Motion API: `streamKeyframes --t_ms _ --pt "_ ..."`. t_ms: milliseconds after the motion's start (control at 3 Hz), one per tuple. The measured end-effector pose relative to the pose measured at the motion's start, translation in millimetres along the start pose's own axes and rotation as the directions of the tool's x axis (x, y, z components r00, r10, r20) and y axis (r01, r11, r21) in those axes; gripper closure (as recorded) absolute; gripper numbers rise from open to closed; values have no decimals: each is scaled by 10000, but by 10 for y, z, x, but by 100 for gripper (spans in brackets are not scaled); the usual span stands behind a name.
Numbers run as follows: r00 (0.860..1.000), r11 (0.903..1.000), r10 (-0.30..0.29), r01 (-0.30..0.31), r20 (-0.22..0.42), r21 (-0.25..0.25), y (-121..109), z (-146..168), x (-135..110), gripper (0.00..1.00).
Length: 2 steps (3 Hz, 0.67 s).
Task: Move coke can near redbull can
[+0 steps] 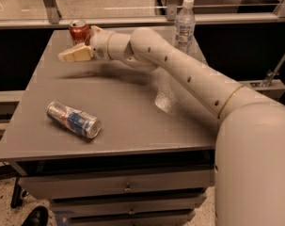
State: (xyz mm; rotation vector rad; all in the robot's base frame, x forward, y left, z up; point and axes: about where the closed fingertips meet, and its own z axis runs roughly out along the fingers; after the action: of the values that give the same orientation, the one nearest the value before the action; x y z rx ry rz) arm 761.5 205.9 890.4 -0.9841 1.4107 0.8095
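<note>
Red aluminium marks the coke can (79, 31), upright at approx. 11 o'clock on the grey table (132, 121), close to the far edge. The redbull can (74, 120) lies on its side at approx. 8 o'clock, well apart from it. A water bottle (184, 25) stands at 1 o'clock, behind the arm (189, 74).

The gripper (81, 45) is right at the coke can and looks spread open: one cream finger (76, 54) runs along the can's near side, and a bit of the other shows at the can's 3 o'clock. We can't tell whether either one touches the metal yet.

We judge the step in hand to be the grasp, w/ the carry not yet started. To do it well, we'd want the can centred between the jaws before closing, gripped around mid-height so it stays upright, and squeezed gently, since thin aluminium dents. Then lift a little and travel toward 8 o'clock. We'd set it down just beside the redbull can w/o nudging it, b/c a can on its side rolls easily.
</note>
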Motion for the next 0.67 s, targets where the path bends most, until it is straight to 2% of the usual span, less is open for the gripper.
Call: streamKeyframes --t_ms 333,667 --pt "9994 9995 -226 220 -265 -214 -134 223 65 0" --pt "9987 9994 -229 217 -458 -274 -219 312 152 15"
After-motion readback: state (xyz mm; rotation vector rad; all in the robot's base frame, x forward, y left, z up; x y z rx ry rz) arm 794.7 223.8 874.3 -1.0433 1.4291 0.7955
